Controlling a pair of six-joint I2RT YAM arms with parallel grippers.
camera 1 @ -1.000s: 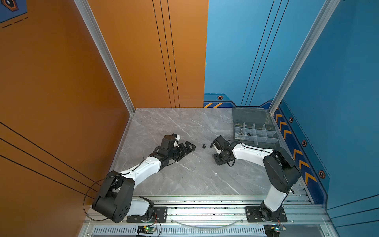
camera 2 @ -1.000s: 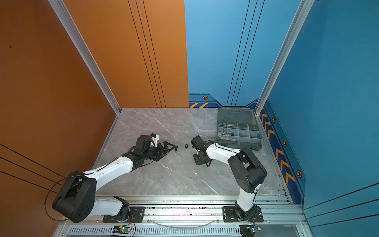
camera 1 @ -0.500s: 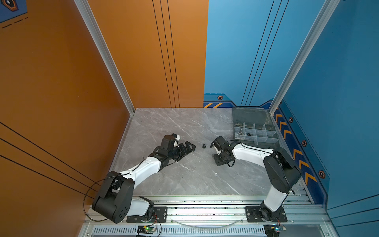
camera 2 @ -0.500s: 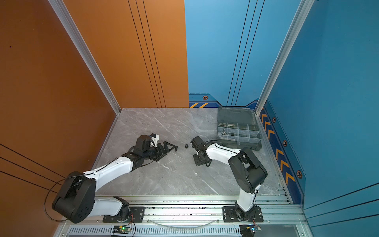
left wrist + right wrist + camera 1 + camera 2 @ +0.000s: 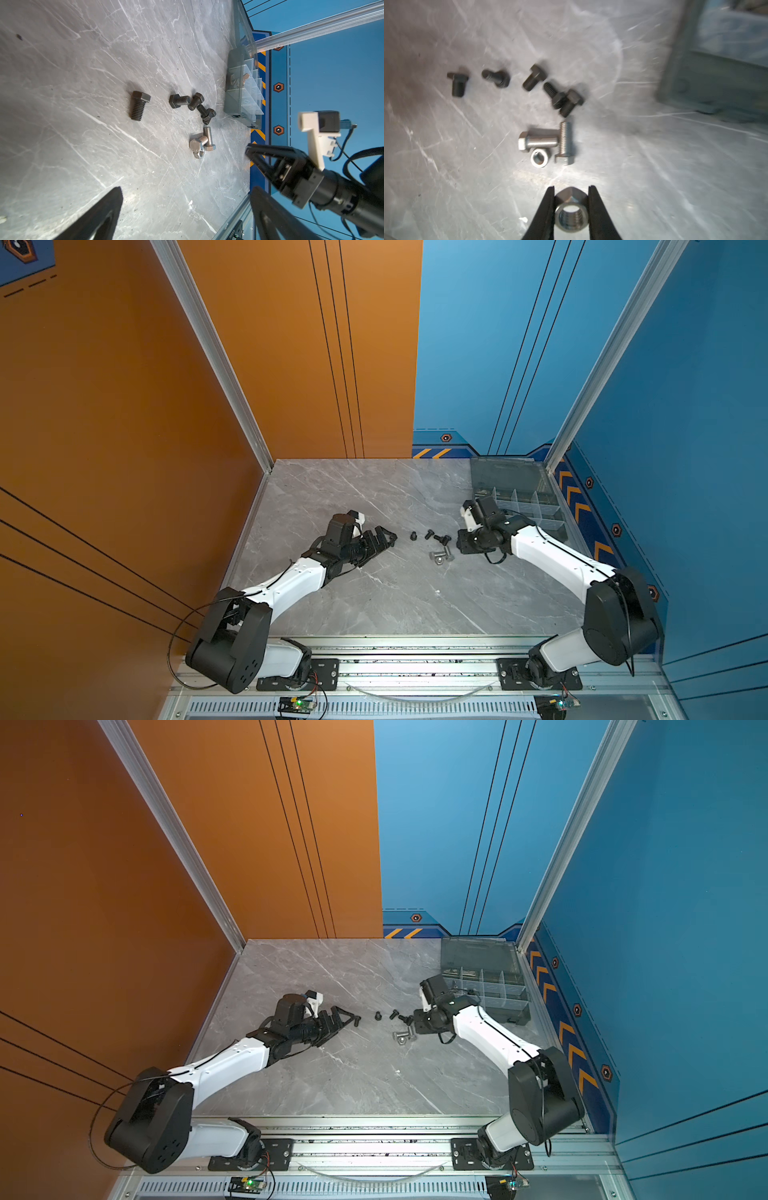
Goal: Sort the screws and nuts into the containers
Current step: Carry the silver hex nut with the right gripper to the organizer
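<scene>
Silver nut point(image 5: 569, 199) sits clamped in the right end effector point(image 5: 571, 188), likely bound for the box point(image 5: 509, 477) at the desk's point(image 5: 374, 597) far right corner; left end effector point(image 5: 386, 539) gapes wide.

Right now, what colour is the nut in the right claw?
Silver. The nut shows best in the right wrist view.

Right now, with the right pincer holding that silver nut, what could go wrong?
The silver nut sits near the tips of the right pincer, so it may twist out. The silver bolts lie close by; a low swing could scatter them. The organiser box has narrow compartments, so a drop may miss.
</scene>
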